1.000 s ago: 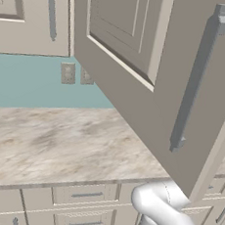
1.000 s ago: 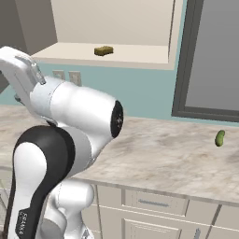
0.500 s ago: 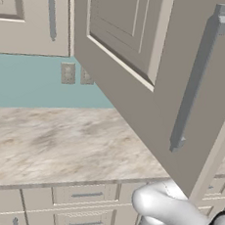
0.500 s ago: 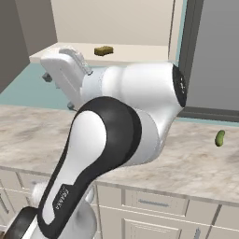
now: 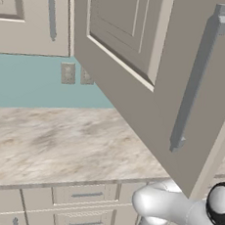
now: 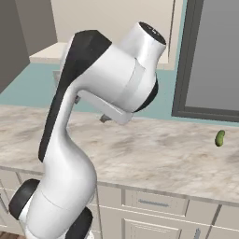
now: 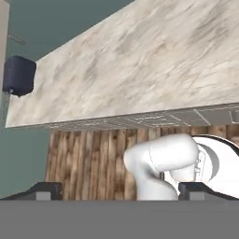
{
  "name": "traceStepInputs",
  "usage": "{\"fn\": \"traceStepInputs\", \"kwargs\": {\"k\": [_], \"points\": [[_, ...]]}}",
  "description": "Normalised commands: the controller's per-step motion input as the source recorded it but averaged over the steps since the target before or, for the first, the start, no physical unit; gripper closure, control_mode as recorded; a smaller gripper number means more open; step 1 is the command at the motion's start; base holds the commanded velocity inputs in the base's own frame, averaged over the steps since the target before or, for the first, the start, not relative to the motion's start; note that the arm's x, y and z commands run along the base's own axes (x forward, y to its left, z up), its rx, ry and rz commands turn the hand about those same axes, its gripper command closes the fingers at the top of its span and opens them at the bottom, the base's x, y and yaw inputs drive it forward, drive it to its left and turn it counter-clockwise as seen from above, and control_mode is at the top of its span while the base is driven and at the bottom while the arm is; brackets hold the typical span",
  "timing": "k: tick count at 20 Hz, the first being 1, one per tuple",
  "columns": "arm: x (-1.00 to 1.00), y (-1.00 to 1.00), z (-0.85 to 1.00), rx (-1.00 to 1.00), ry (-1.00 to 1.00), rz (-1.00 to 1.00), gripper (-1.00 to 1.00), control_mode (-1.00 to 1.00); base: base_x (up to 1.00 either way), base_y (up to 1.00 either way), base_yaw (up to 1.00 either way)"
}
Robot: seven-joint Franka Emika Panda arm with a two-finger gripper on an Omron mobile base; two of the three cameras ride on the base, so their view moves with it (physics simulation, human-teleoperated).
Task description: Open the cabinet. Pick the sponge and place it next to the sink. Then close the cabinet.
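The cabinet door (image 5: pixel 129 62) stands swung open toward me, its long grey bar handle (image 5: pixel 196 79) at the right. In the right base view my arm (image 6: pixel 116 79) rises in front of the open cabinet, of which the beige inside (image 6: pixel 107 18) and a piece of shelf (image 6: pixel 45 52) show. The sponge is hidden behind the arm. The sink is out of view. In the hand view my gripper (image 7: pixel 119 191) is open, fingertips (image 7: pixel 44 189) far apart with nothing between them, looking down at the marble counter (image 7: pixel 140 70) and wooden floor.
A small green pickle-like thing (image 6: pixel 220 137) lies on the counter at the right, below a dark-framed grey panel (image 6: pixel 214 56). Low drawers (image 5: pixel 86 195) run under the counter. A dark box (image 7: pixel 18 75) sits at the counter's end. Wall outlets (image 5: pixel 68 73) are behind the door.
My arm has swung right and up across the right base view and now covers the shelf where the sponge showed. The cabinet door has not moved.
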Motion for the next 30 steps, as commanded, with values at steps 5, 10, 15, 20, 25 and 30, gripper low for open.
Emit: {"fn": "traceStepInputs", "kwargs": {"k": [5, 10, 15, 20, 25, 30], "points": [[0.34, -0.02, -1.0, -0.37, 0.05, -0.17, -1.0, -1.0, 0.0, 0.0, 0.0], [0.31, 0.0, -0.46, -0.22, -0.17, -0.14, -1.0, -1.0, 0.0, 0.0, 0.0], [0.0, 0.0, 0.22, -0.13, -0.09, -0.05, -1.0, -1.0, 0.0, 0.0, 0.0], [0.06, 0.0, 0.01, -0.09, -0.02, -0.04, -1.0, -1.0, 0.0, 0.0, 0.0], [0.19, 0.13, 0.07, -0.01, -0.01, -0.09, -1.0, -1.0, 0.0, 0.0, 0.0], [0.07, 0.38, 0.29, 0.0, -0.03, -0.1, -1.0, -1.0, 0.0, 0.0, 0.0]]}}
